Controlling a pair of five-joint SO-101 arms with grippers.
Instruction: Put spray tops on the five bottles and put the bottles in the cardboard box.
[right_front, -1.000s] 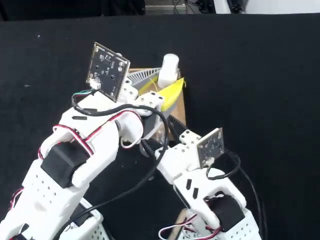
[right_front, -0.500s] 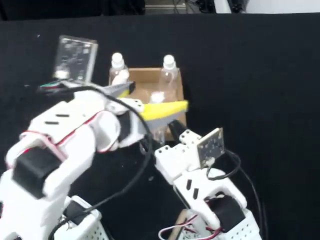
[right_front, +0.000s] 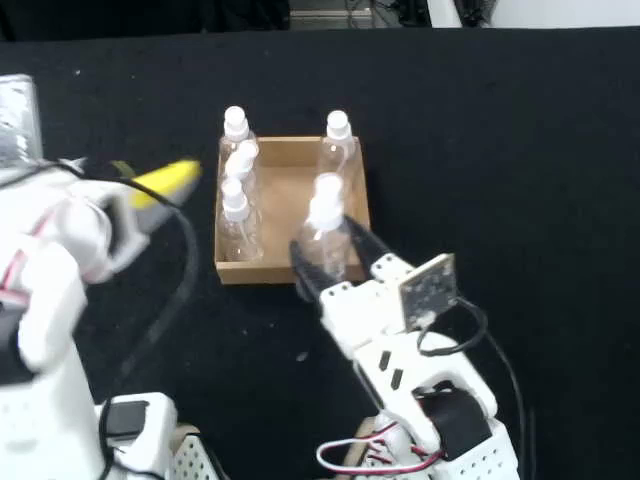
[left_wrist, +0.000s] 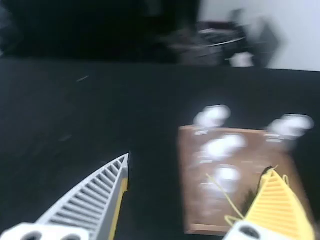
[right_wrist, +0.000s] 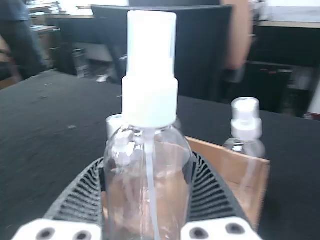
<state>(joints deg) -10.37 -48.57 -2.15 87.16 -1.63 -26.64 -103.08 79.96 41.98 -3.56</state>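
— Left arm has swung clear: half a second ago it hung right across the cardboard box (right_front: 260, 272), and now it is out by the left edge of the surface (right_front: 500, 150), with the box uncovered.

— What about its jaws?

— The left gripper (left_wrist: 197, 167) has its jaws spread wide with nothing between them. I'd guess it pulled aside to leave the other arm room.

— And the right one?

— The right gripper (right_front: 325, 250) has its jaws closed around the body of a clear bottle (right_wrist: 147, 150). It holds it upright at the box's near right corner. The grip sits low on the glass, so the spray top (right_wrist: 150, 65) stands free above the jaws. That probably keeps the bottle from tipping.

— Is that bottle down in the box?

— I can't tell. The jaws hide its base.

— Where are the others?

— Three bottles (right_front: 237, 215) stand in a row along the box's left wall. A fourth bottle (right_front: 337, 140) is in its far right corner. All of them carry white tops. With them packed to the sides, the spot at the near right is open, so this looks like the last bottle.
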